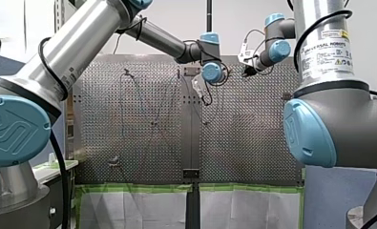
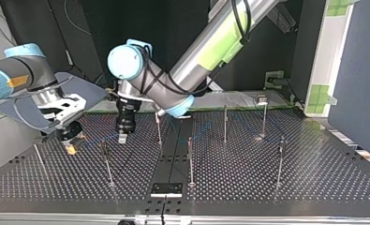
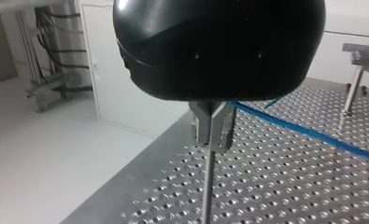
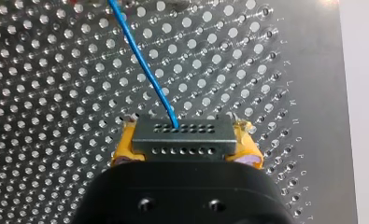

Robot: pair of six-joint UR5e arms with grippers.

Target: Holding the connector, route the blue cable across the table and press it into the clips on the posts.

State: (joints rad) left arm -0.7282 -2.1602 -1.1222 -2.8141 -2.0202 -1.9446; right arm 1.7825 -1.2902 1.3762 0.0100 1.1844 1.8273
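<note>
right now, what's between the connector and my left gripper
In the top view only the blue cable runs there from the connector, past a thin post, over bare table.

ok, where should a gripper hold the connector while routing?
By its two short ends, coming from behind, as my right gripper does now. The connector is a flat dark block; the blue cable leaves the middle of its far face, so yellow pads on the ends keep that face and the cable free.
</note>
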